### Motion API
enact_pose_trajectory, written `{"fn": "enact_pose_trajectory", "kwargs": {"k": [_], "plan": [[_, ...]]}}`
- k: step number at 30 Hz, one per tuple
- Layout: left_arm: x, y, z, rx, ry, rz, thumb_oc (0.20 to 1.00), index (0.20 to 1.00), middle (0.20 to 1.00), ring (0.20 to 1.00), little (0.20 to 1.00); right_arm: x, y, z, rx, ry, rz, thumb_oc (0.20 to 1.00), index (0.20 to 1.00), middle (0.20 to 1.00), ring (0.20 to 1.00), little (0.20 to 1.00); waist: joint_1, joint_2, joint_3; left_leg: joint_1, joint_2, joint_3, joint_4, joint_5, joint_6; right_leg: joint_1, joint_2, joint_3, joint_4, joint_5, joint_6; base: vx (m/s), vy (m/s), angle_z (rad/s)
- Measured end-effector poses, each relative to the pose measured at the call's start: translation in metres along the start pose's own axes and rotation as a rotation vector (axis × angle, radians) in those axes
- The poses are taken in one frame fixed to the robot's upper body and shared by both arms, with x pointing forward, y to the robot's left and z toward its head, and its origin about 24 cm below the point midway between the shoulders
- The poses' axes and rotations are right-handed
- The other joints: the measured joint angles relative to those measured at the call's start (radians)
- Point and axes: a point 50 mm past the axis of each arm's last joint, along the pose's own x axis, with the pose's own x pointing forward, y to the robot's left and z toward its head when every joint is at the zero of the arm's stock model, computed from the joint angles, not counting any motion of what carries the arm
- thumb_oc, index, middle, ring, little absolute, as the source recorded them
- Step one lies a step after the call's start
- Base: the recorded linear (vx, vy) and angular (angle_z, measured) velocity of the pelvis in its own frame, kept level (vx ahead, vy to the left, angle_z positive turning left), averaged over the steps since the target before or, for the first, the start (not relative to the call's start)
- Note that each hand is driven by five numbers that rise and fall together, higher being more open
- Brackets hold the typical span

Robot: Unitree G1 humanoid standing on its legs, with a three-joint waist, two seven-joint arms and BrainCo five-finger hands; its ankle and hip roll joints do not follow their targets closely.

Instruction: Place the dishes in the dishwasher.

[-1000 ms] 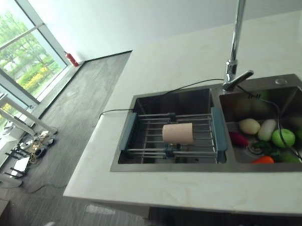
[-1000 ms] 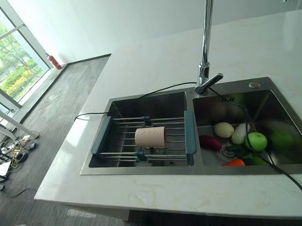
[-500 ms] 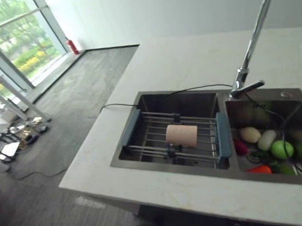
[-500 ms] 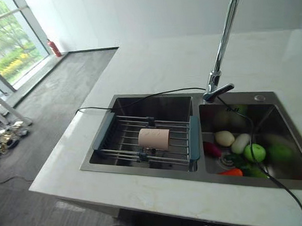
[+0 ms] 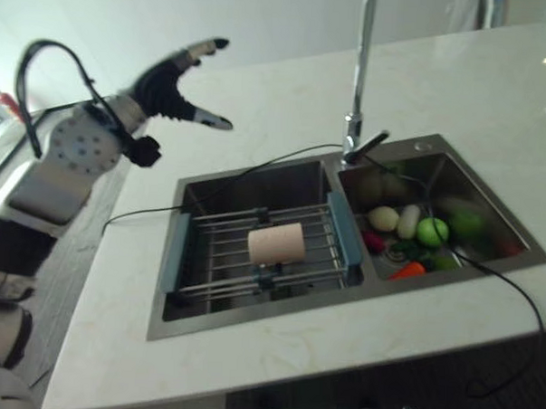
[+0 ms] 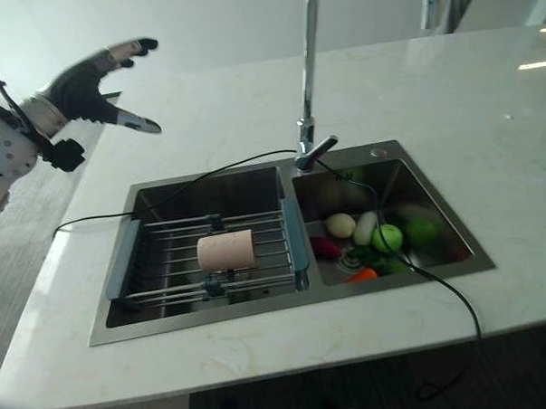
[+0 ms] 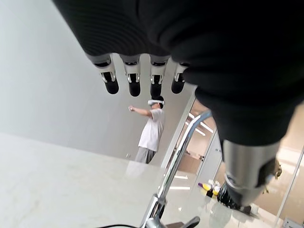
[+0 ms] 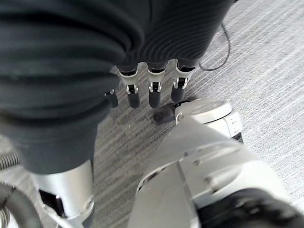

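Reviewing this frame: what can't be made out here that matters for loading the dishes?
- Dishwasher: none seen in either eye view.
- Pink cup on the sink rack: lies on its side; contents hidden.
- Right basin: produce heaped; small pieces under the green apple unidentifiable.
- Left hand: raised, open, away from the sink.

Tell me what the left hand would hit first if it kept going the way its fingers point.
Probably nothing nearby. The left hand is raised and open, fingers aimed across the counter toward the far wall. The faucet looks lower; a person stands far off, though depth is unclear.
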Motion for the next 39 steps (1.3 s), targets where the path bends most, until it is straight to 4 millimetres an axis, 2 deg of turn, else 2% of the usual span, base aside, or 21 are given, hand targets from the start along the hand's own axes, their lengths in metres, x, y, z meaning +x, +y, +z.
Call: {"fn": "enact_pose_trajectory", "kwargs": {"k": [2,6,9,12,17,24,37,39], "plan": [[0.004,-0.015,-0.005,-0.005,0.033,-0.051,1.0,1.0,1.0,1.0,1.0,-0.002,-0.002,-0.008,0.0,0.02,-0.004,1.0,1.0,1.0,1.0,1.0,-0.003,0.001,0.002,0.007,0.003,0.007,-0.003,-0.004,-0.005,-0.003,0.001,0.006,0.0,0.0,0.0,0.01,0.002,-0.19],[-0.004,-0.063,-0.034,-0.088,0.187,-0.266,1.0,1.0,1.0,1.0,1.0,-0.003,-0.003,-0.014,-0.018,0.037,-0.006,1.0,1.0,1.0,1.0,1.0,-0.015,0.015,0.009,0.011,0.006,0.03,-0.006,-0.009,-0.007,-0.015,-0.001,0.034,0.0,0.002,0.004,0.0,0.024,-0.19],[-0.022,-0.102,-0.06,-0.201,0.334,-0.39,1.0,1.0,1.0,1.0,1.0,-0.003,-0.003,-0.014,-0.02,0.035,-0.004,1.0,1.0,1.0,1.0,1.0,-0.017,0.033,0.018,0.01,0.007,0.031,-0.006,-0.009,-0.007,-0.017,-0.003,0.034,0.0,0.003,0.004,-0.02,0.041,0.0],[-0.045,-0.127,-0.086,-0.252,0.465,-0.463,1.0,1.0,1.0,1.0,1.0,-0.004,-0.005,-0.009,-0.024,0.014,-0.002,1.0,1.0,1.0,1.0,1.0,-0.016,0.048,0.026,0.007,0.006,0.03,-0.006,-0.01,-0.006,-0.017,-0.004,0.034,0.0,0.003,0.003,-0.01,0.041,0.01],[-0.06,-0.141,-0.093,-0.257,0.508,-0.52,1.0,1.0,1.0,1.0,1.0,-0.004,-0.006,-0.005,-0.028,-0.004,0.005,1.0,1.0,1.0,1.0,1.0,0.0,0.052,0.028,0.006,0.004,0.03,-0.006,-0.01,-0.005,-0.017,-0.006,0.028,-0.001,0.006,0.0,0.02,0.018,0.03],[-0.055,-0.165,-0.083,-0.337,0.471,-0.512,1.0,1.0,1.0,1.0,1.0,-0.003,-0.003,0.0,0.002,-0.03,0.013,1.0,1.0,1.0,1.0,1.0,0.0,0.052,0.027,0.006,-0.001,0.029,-0.006,-0.011,-0.003,-0.018,-0.011,0.029,-0.001,0.006,0.002,0.01,0.001,0.0],[-0.053,-0.166,-0.082,-0.338,0.462,-0.47,1.0,1.0,1.0,1.0,1.0,-0.005,-0.006,-0.005,0.009,-0.014,0.005,1.0,1.0,1.0,1.0,1.0,-0.007,0.055,0.029,-0.007,-0.008,0.031,-0.006,-0.014,0.001,-0.033,-0.019,0.033,-0.006,0.005,0.011,0.0,0.0,0.0],[-0.053,-0.166,-0.082,-0.34,0.46,-0.469,1.0,1.0,1.0,1.0,1.0,-0.005,-0.005,-0.003,0.007,-0.021,0.009,1.0,1.0,1.0,1.0,1.0,-0.008,0.066,0.037,-0.008,-0.009,0.032,-0.006,-0.014,0.001,-0.035,-0.02,0.034,-0.006,0.001,0.018,0.0,0.0,0.0]]}}
